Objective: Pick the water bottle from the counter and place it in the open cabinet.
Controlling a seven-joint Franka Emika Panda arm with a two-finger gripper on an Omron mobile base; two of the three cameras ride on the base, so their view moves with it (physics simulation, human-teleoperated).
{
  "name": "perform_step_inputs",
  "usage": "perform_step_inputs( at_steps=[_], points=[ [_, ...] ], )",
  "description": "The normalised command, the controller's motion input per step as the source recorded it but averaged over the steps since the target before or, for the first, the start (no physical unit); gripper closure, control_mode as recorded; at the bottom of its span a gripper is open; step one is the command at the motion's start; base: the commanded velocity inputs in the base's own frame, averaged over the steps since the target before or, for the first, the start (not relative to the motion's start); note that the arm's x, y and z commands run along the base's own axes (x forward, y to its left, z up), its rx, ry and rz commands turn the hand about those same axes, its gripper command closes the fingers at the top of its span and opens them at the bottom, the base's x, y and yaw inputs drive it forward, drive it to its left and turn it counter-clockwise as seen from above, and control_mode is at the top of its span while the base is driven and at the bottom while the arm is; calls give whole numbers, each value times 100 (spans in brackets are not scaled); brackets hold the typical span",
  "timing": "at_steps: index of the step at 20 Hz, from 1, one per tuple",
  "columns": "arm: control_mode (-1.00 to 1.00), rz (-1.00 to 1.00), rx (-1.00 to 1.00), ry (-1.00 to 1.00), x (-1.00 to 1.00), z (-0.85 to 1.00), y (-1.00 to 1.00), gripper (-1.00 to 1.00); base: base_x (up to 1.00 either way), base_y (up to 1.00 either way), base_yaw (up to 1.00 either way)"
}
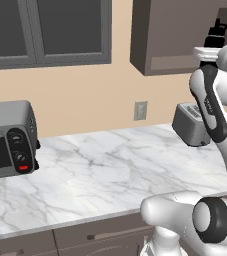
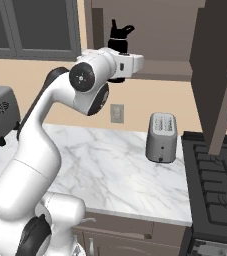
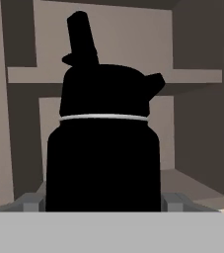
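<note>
The black water bottle (image 3: 103, 148) stands upright between my gripper's (image 3: 102, 201) grey fingertips (image 3: 30, 201), which are shut on its body. The arm holds it high above the white marble counter (image 1: 110, 165), level with the open cabinet (image 1: 175, 50). In the left base view the bottle's cap (image 1: 216, 34) sticks up above the white hand. In the right base view the water bottle (image 2: 119, 36) sits in front of the open cabinet's recess (image 2: 160, 40). In the hand view, the brown interior with a shelf (image 3: 192, 76) lies straight behind the bottle.
A silver toaster (image 2: 161, 136) stands on the counter (image 2: 110, 165) below the cabinet. A toaster oven (image 1: 7, 140) sits at the far left. A black stove (image 2: 215, 190) borders the counter's right end. The cabinet's open door (image 2: 220, 75) hangs at the right. Glass-front cabinets (image 1: 45, 30) are upper left.
</note>
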Motion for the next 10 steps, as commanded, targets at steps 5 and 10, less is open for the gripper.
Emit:
perform_step_inputs(
  at_steps=[5, 10],
  points=[
    [-100, 0, 0, 0, 18, 0, -4, 100, 0, 0, 0],
    [-100, 0, 0, 0, 11, 0, -7, 100, 0, 0, 0]
  ],
)
